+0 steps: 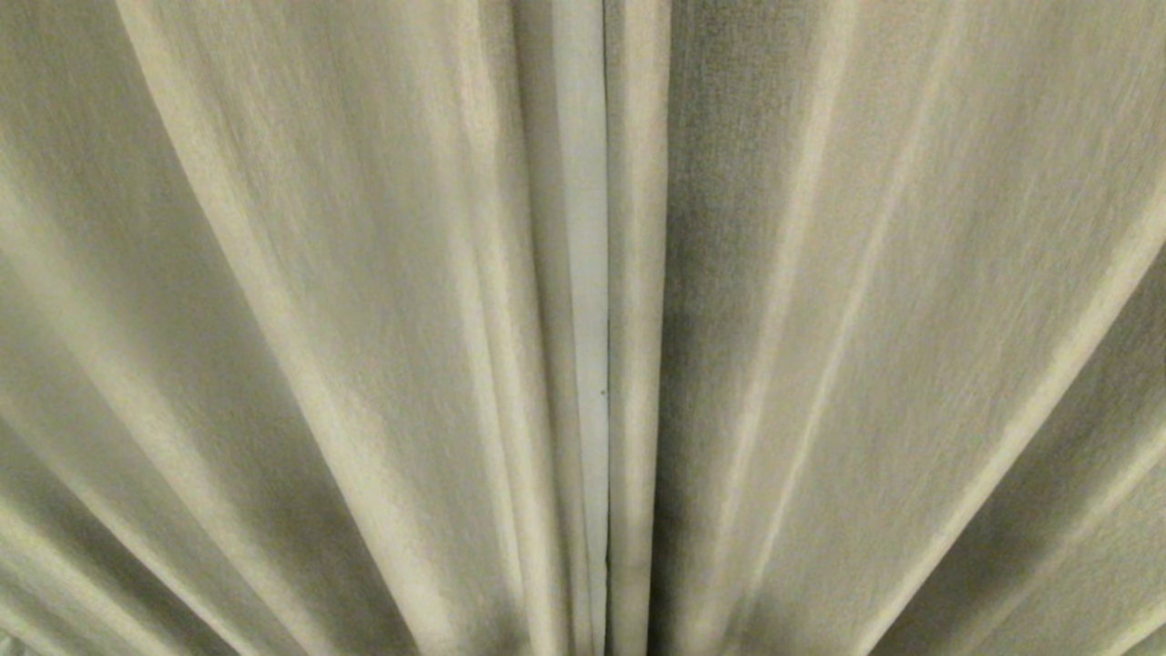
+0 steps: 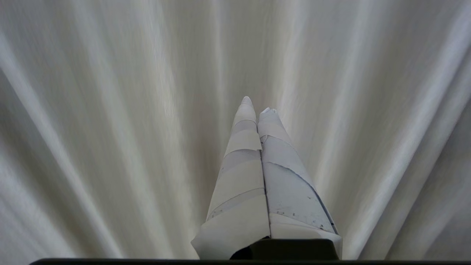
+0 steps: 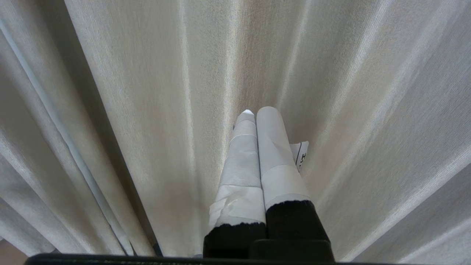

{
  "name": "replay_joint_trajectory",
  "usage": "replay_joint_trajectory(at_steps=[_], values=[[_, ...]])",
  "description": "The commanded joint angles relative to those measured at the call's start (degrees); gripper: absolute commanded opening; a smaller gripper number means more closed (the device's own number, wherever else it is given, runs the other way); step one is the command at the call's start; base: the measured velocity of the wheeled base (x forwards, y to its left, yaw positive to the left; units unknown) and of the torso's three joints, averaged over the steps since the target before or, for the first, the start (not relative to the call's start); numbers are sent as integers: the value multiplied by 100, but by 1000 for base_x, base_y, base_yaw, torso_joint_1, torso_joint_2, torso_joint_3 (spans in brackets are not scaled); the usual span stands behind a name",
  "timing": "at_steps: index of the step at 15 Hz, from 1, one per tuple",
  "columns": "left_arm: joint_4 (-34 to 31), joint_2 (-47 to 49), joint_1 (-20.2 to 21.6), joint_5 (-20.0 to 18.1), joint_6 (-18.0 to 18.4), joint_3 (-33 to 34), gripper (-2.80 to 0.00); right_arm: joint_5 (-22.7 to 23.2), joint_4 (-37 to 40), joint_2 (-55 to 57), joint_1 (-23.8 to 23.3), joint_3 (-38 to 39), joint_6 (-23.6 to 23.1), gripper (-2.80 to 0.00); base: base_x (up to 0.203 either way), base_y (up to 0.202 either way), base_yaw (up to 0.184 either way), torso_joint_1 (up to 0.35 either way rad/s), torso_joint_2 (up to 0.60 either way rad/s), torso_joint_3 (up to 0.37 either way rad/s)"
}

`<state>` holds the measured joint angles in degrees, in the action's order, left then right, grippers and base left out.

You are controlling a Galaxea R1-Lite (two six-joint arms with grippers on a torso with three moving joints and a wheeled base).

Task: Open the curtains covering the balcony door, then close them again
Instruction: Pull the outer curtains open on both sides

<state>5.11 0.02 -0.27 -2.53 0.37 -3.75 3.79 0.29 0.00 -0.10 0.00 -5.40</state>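
The curtains (image 1: 364,319) fill the whole head view, 2 panels meeting at a thin seam near the middle, fully drawn. Left wrist view: left gripper (image 2: 257,105), taped fingers pressed together on nothing, pointing at pleats. Right wrist view: right gripper (image 3: 257,112), same deal, clamped empty right by the fabric.

Curtains (image 1: 364,319): cream-beige woven panels, drawn shut, hanging in long vertical pleats; the two inner edges meet along a narrow central seam.
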Motion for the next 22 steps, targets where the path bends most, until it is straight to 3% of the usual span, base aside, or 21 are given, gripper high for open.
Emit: replay_joint_trajectory(at_steps=[1, 5, 10, 19, 22], values=[[-260, -2, 0, -88, -9, -459, -280, -1, -3, 0, 1, 0, -5, -280, 0, 0, 0, 0, 0, 0], [-1128, 60, 0, -746, -132, -1308, -280, -1, -3, 0, 1, 0, -5, -280, 0, 0, 0, 0, 0, 0], [-1109, 1288, -97, -1347, -319, -2202, -280, 1, -3, 0, 1, 0, -5, -280, 0, 0, 0, 0, 0, 0], [-1028, 3631, -1117, -2325, -701, -4409, -280, 7, -3, 0, 1, 0, -5, -280, 0, 0, 0, 0, 0, 0], [-966, 4467, -1889, -2351, -724, -5046, -280, 0, -3, 0, 1, 0, -5, -280, 0, 0, 0, 0, 0, 0]])
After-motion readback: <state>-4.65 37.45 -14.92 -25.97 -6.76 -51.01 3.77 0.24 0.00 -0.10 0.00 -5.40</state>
